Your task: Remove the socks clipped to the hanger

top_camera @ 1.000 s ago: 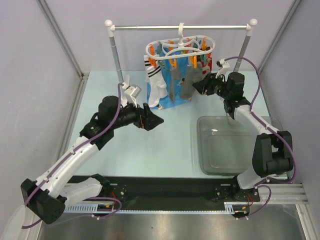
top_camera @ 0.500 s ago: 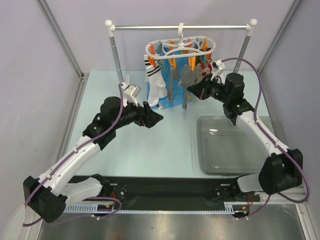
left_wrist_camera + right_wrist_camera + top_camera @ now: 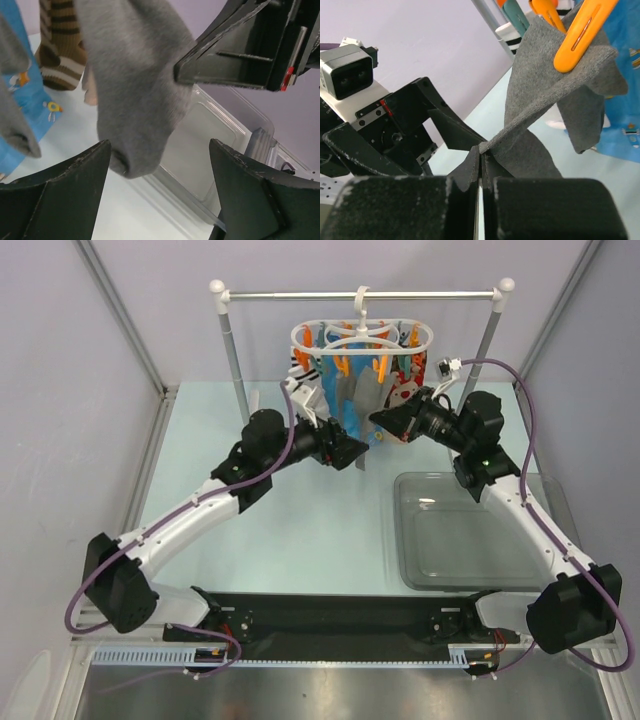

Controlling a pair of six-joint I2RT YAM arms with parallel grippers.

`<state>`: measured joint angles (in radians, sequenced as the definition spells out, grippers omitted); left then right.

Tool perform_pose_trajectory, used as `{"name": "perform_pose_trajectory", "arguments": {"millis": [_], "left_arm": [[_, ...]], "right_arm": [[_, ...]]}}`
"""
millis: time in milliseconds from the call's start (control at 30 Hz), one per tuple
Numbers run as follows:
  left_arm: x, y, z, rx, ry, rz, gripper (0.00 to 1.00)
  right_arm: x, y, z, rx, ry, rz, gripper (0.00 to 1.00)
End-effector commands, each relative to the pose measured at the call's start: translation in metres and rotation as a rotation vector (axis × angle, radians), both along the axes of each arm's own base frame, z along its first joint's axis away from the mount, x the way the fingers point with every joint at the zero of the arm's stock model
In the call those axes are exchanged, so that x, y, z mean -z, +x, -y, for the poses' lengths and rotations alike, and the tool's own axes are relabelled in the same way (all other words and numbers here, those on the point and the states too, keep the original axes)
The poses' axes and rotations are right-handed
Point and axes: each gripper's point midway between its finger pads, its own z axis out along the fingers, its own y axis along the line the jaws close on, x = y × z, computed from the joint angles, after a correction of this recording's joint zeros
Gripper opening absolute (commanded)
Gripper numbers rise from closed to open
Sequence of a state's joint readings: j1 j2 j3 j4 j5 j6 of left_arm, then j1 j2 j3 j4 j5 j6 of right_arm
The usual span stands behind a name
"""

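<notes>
The white oval hanger point(image 3: 362, 337) hangs from the rail with orange clips and several socks. My right gripper point(image 3: 482, 152) is shut on the edge of a grey sock point(image 3: 555, 95), which an orange clip point(image 3: 580, 35) still holds at the top. In the top view this gripper point(image 3: 378, 420) sits just below the hanger. My left gripper point(image 3: 157, 145) is open, and the grey sock's toe point(image 3: 135, 100) hangs right at its jaws. In the top view the left gripper point(image 3: 355, 455) is beside the lower end of the grey sock. A brown-and-cream striped sock point(image 3: 57, 55) hangs behind.
A blue cartoon-print cloth point(image 3: 30, 100) hangs among the socks. The silver rail point(image 3: 300, 294) on white-capped posts carries the hanger. A clear plastic tray point(image 3: 470, 530) lies on the table at the right, below my right arm.
My left arm has swung right and forward, bringing its open gripper beside the lower end of the grey sock. My right gripper has moved left and closer to the hanger, holding the sock's edge.
</notes>
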<state>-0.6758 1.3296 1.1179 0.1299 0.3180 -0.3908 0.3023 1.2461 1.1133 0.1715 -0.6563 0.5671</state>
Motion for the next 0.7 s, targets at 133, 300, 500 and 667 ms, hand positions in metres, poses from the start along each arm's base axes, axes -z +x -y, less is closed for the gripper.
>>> {"name": "perform_pose_trajectory", "arguments": {"millis": [133,300,500,667], "left_arm": [[-0.027,0.015,0.029,-0.001,-0.028,0.105,0.86],[-0.012,0.032,0.030,-0.064,0.010,0.086,0.83],[-0.008,0.040,0.035,-0.074,0.025,0.066,0.34],[-0.013,0.030,0.043,0.002,0.019,0.055,0.00]], "right_arm": [[-0.026,-0.018,-0.008,-0.060,0.123,0.030,0.00],[-0.026,-0.020,-0.011,-0.076,0.140,0.019,0.00],[-0.026,-0.020,-0.017,-0.097,0.157,0.003,0.00],[-0.031,-0.010,-0.014,-0.065,0.155,0.018,0.27]]}}
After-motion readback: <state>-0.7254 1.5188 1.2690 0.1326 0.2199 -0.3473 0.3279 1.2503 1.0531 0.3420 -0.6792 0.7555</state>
